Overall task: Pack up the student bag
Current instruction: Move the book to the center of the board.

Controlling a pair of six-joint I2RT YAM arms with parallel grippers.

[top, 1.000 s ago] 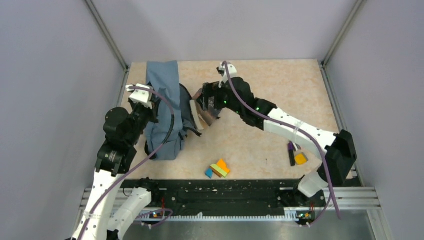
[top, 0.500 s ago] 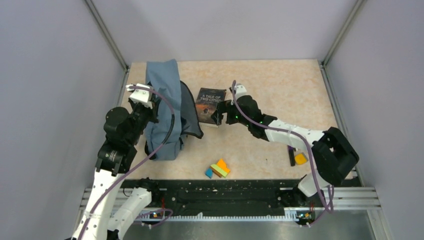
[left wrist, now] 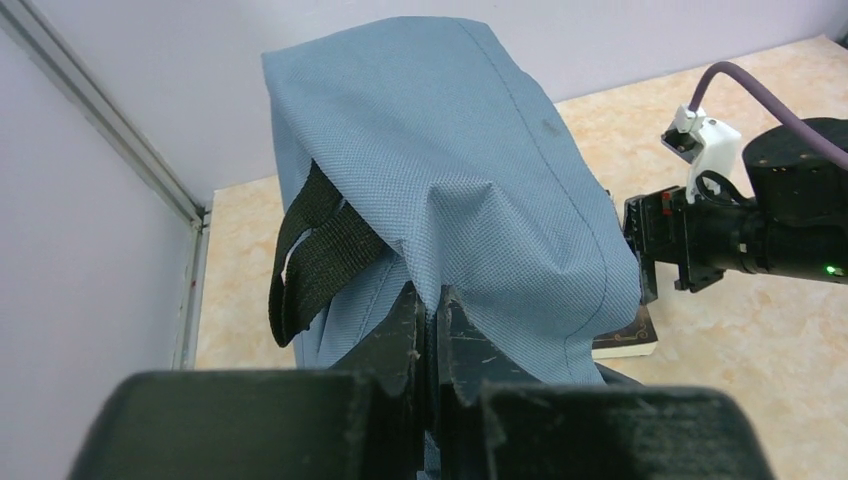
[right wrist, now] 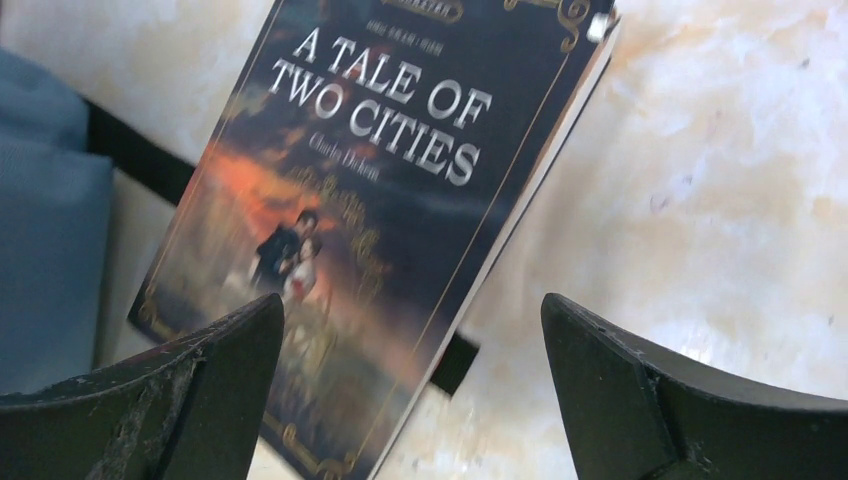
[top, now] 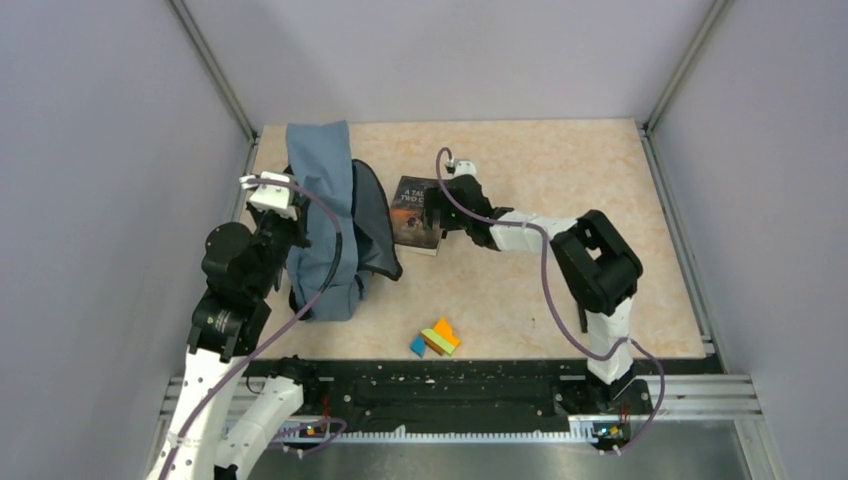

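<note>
**Fig.** Table point(top: 600, 180): mottled beige top, with grey walls along the L, far and R edges. The broadest open room lies R of centre. One student bag point(top: 325, 220), soft slate-blue woven fabric w/ a black webbing strap, stands at far L by the wall rail. Its top fold is pinched in the clenched jaws of the left gripper point(left wrist: 430, 300). One paperback book point(right wrist: 380, 200), dark glossy cover, lies flat just R of the bag. The right gripper point(right wrist: 410, 315) hovers over it, jaws spread wide, holding nothing. One cluster of coloured flat blocks point(top: 435, 338) sits near the front edge.
</note>
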